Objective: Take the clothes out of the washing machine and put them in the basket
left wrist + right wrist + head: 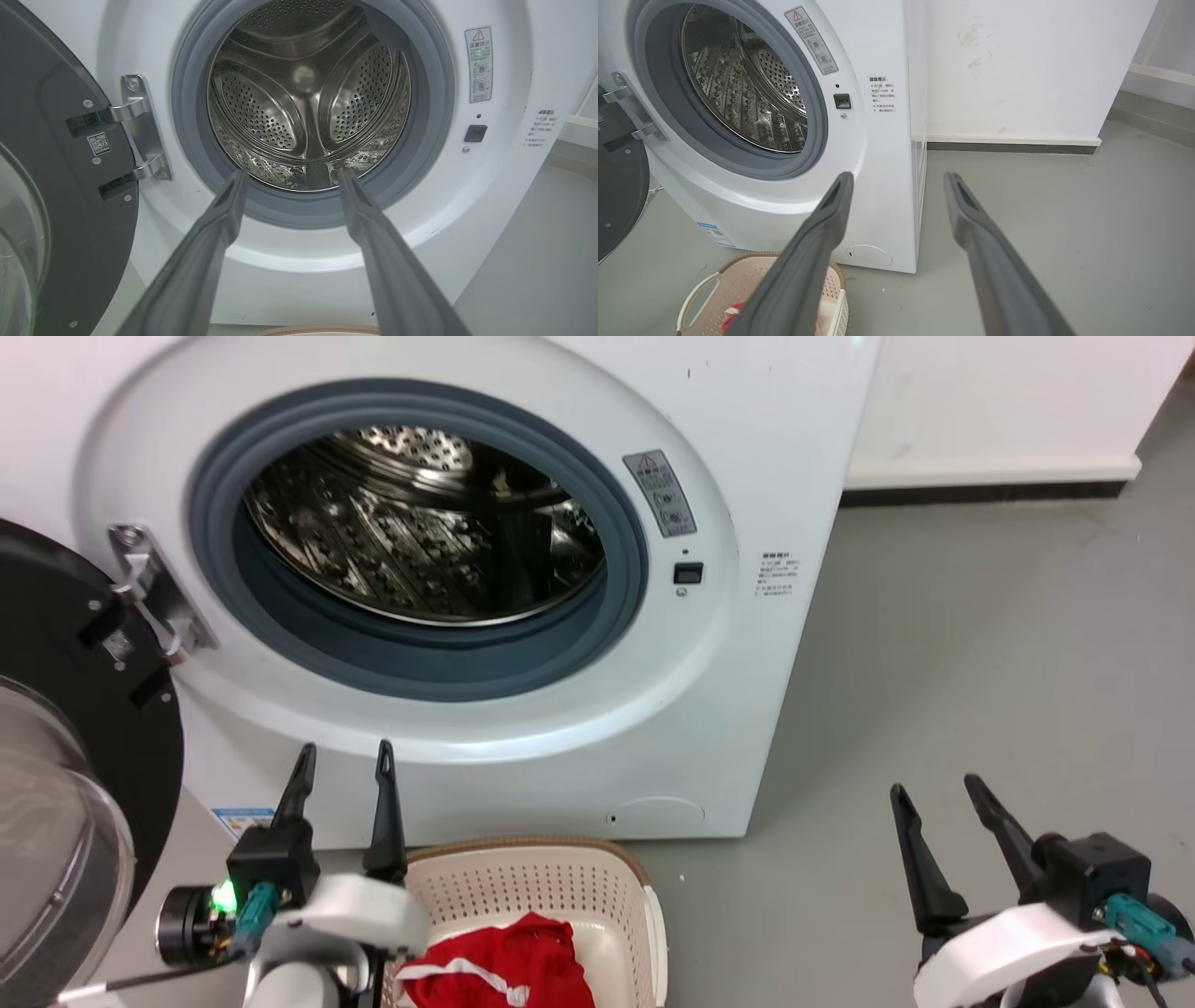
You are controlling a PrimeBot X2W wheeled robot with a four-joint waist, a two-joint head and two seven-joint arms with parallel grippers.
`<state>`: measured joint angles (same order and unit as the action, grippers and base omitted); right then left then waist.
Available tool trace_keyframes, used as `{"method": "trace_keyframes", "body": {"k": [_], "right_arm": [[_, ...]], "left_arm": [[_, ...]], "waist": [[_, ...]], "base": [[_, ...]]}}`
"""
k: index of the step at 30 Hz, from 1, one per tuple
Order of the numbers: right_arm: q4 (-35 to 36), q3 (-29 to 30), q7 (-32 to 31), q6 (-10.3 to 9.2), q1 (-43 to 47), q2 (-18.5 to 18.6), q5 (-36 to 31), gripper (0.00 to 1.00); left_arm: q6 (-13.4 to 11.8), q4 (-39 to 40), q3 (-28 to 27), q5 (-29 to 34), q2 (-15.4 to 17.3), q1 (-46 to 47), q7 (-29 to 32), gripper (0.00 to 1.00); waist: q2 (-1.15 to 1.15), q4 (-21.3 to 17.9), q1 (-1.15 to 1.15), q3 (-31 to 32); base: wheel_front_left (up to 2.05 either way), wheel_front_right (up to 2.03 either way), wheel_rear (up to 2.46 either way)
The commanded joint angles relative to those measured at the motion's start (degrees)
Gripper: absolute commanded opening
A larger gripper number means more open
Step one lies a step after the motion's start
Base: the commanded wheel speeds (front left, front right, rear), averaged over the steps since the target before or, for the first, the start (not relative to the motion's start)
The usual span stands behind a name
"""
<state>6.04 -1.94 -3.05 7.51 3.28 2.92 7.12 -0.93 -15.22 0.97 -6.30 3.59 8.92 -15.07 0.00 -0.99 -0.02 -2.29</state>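
Note:
The white washing machine [709,709] stands in front of me with its door [65,728] swung open to the left. Its steel drum [420,523] [308,98] holds nothing I can see. The red clothes [509,966] with white stripes lie in the cream basket [560,882] on the floor below the porthole; a red scrap [733,311] shows beside my right finger. My left gripper [344,758] [290,173] is open and holds nothing, above the basket's left rim, pointing at the porthole's lower edge. My right gripper [936,789] [899,176] is open over the floor to the machine's right.
Grey floor [980,644] spreads to the right of the machine up to a white wall [1017,70] with a dark skirting. The open door's glass bowl [47,859] bulges out at the lower left, close to my left arm.

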Motion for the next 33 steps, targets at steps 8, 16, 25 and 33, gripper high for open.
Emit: {"method": "trace_keyframes", "body": {"k": [8,16,25,33], "right_arm": [[1.02,0.61,-1.01,-0.04,4.01,-0.08,-2.62,1.0],[0.04,1.32,-0.58,-0.04,5.11,-0.09,-4.24,1.0],[-0.13,1.01,-0.51,-0.04,4.54,-0.09,-3.68,1.0],[-0.16,0.66,-0.49,-0.04,4.52,-0.09,-2.98,1.0]], "left_arm": [[-1.09,5.89,0.74,1.58,2.14,-6.99,2.73,1.0],[-1.52,8.24,1.2,0.85,2.07,-10.21,4.8,1.0],[-1.86,8.81,1.16,0.04,2.45,-10.35,5.25,1.0],[-2.27,8.59,1.23,-0.33,2.69,-10.38,5.22,1.0]], "waist": [[0.0,1.26,0.02,4.01],[0.0,1.05,0.02,4.65],[0.0,0.98,0.02,4.54],[0.0,0.93,0.02,4.41]], "base": [[0.0,0.0,0.0],[0.0,0.0,0.0],[0.0,0.0,0.0],[0.0,0.0,0.0]]}}
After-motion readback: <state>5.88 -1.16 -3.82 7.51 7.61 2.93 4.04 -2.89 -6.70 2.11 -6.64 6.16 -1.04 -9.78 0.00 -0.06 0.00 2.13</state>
